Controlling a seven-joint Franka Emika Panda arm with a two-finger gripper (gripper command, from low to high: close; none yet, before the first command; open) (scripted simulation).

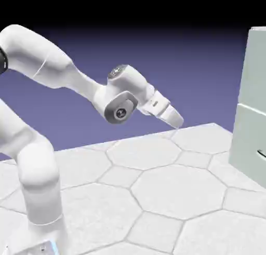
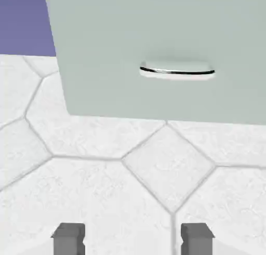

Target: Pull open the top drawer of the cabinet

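In the hand view, cabinet (image 2: 156,51) handle (image 2: 176,71) beyond the wide-apart gripper (image 2: 132,238).

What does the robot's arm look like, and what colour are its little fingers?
The arm is smooth, glossy white, built of rounded tube-like segments. Its wrist joint has grey round caps. The gripper is white and tapers to a point. In the hand view its fingertips are small, dark grey square blocks. No cables show.

Exterior view: side-on, beside the arm. Hand view: along the gripper (image 2: 132,238). Both share the cabinet (image 1: 252,108) and the surface (image 1: 171,191).
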